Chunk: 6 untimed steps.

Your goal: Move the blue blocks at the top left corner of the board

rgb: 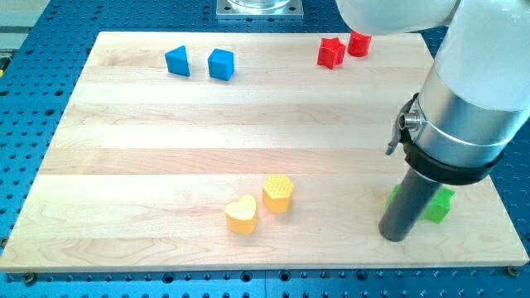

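Note:
Two blue blocks sit side by side near the board's top left: a wedge-like blue block (177,61) and a blue cube-like block (221,64) just to its right. My tip (395,235) is far from them, at the view's lower right, touching or just in front of a green block (437,204) that the rod partly hides.
Two red blocks, a star-like one (330,53) and another (358,44), sit at the top right. A yellow heart (242,215) and a yellow hexagon (278,193) lie at the bottom centre. The wooden board (132,165) lies on a blue perforated table.

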Available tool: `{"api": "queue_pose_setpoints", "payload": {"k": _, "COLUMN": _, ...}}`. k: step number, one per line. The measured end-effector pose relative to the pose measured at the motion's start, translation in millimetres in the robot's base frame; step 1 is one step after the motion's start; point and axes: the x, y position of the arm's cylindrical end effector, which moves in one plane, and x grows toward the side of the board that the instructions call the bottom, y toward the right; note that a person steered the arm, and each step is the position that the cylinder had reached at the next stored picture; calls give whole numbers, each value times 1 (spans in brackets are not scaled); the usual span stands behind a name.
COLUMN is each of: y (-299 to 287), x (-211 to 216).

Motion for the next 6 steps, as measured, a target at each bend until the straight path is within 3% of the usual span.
{"api": "queue_pose_setpoints", "payload": {"k": 2, "y": -74, "x": -18}}
{"api": "queue_pose_setpoints", "payload": {"k": 4, "y": -74, "x": -19}}
{"api": "queue_pose_setpoints", "payload": {"k": 6, "y": -119, "x": -46}}
